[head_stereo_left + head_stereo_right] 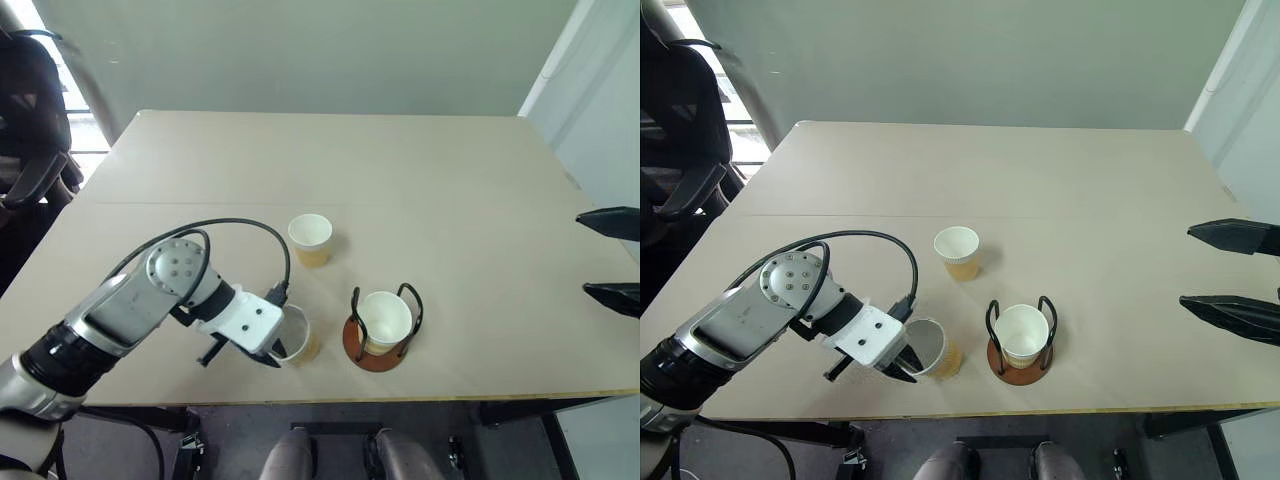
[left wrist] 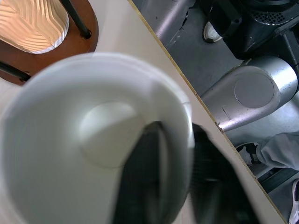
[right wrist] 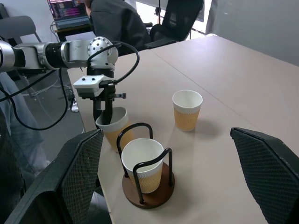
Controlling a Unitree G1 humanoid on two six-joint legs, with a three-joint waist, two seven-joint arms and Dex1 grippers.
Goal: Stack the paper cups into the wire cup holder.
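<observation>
Three paper cups stood on the tan table [image 1: 420, 180]. One cup [image 1: 385, 318] sat upright inside the wire cup holder [image 1: 377, 350], between its two black wire loops, on the reddish-brown disc base near the table's front edge. A second cup [image 1: 310, 240] stood upright and alone farther back on the table, well apart from both grippers. The third cup [image 1: 297, 335] was just to the left of the holder, close to the front edge, tilted with its mouth turned toward the left arm. The left gripper [image 1: 272, 352] was clamped on this cup's rim: in the left wrist view one black finger [image 2: 145, 182] lay inside the white cup wall and the other outside it, the wall pinched between them. The right wrist view showed the same grip from across the table, the fingers reaching down over the cup's near rim, the cup beside the holder but not touching it as far as could be judged. The right gripper [image 1: 1232, 272] was at the right edge of the table, off the surface, its two fingers spread wide apart with nothing between them. A person sat at a desk in the background of the right wrist view.
</observation>
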